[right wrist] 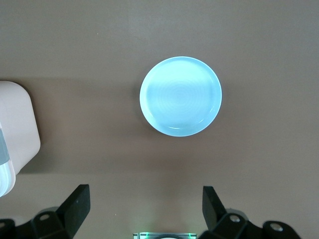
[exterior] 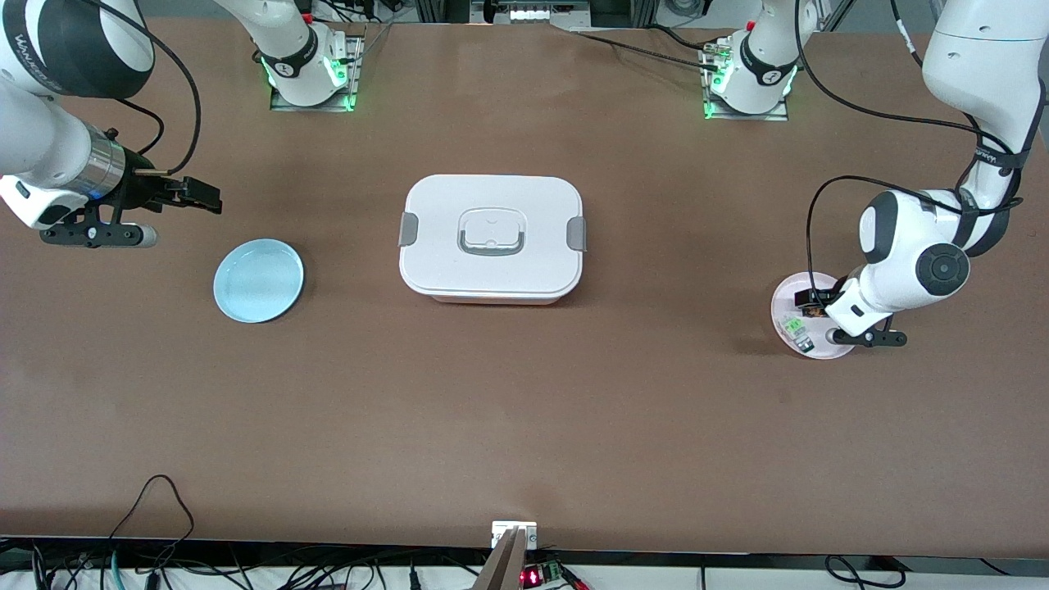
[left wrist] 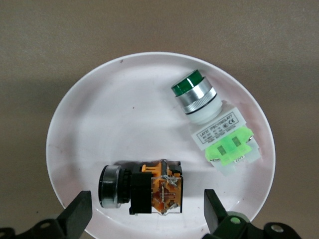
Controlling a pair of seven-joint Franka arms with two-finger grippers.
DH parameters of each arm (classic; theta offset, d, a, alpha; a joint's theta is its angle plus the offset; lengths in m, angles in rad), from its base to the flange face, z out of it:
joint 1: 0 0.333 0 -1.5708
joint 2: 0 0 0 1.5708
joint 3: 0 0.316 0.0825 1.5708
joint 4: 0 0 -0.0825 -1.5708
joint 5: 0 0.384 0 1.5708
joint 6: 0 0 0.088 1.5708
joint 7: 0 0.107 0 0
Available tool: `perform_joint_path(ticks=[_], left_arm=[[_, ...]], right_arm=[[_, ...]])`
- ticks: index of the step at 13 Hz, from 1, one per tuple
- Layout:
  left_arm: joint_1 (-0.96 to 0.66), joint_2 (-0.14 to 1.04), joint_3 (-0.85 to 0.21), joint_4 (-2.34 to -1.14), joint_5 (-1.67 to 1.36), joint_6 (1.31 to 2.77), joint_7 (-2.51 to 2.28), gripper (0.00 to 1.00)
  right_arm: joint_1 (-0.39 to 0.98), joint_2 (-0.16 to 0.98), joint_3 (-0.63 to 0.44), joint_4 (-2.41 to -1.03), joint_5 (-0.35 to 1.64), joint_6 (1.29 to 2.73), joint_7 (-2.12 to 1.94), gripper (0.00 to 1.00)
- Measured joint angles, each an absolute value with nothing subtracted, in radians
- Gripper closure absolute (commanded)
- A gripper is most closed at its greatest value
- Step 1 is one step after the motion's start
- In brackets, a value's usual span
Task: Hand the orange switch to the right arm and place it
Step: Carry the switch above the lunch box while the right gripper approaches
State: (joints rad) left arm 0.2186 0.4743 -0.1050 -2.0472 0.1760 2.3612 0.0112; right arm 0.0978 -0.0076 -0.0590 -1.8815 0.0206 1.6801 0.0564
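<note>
The orange switch (left wrist: 144, 188), a small black part with an orange body, lies on its side on a white plate (left wrist: 114, 109). In the front view it (exterior: 811, 310) is on that plate (exterior: 819, 351) at the left arm's end of the table. My left gripper (left wrist: 145, 215) is open just above the plate, one finger on each side of the switch, not touching it; in the front view it (exterior: 817, 300) is over the plate. My right gripper (exterior: 205, 197) is open and empty, up in the air over the table beside a light blue plate (exterior: 258, 280).
A green-and-clear component (left wrist: 219, 129) lies on the white plate beside the switch. A white lidded box (exterior: 492, 238) stands at the table's middle. The blue plate (right wrist: 180, 95) holds nothing and the box's corner (right wrist: 15, 134) shows in the right wrist view.
</note>
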Motion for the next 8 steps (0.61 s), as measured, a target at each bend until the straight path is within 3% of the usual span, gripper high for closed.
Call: perform_joint_path(ticks=[3,8], left_arm=[[0.22,0.481,-0.105,-2.06,0.176,2.405,0.014,0.02],[0.226,0.492,-0.105,-2.071,0.176,2.419,0.018,0.15]], right_arm=[[0.098,-0.009,-0.058,-1.881,0.046,1.677,0.057,0.0],[0.098,-0.009,-0.057,-1.877,0.05,1.654,0.072,0.0]])
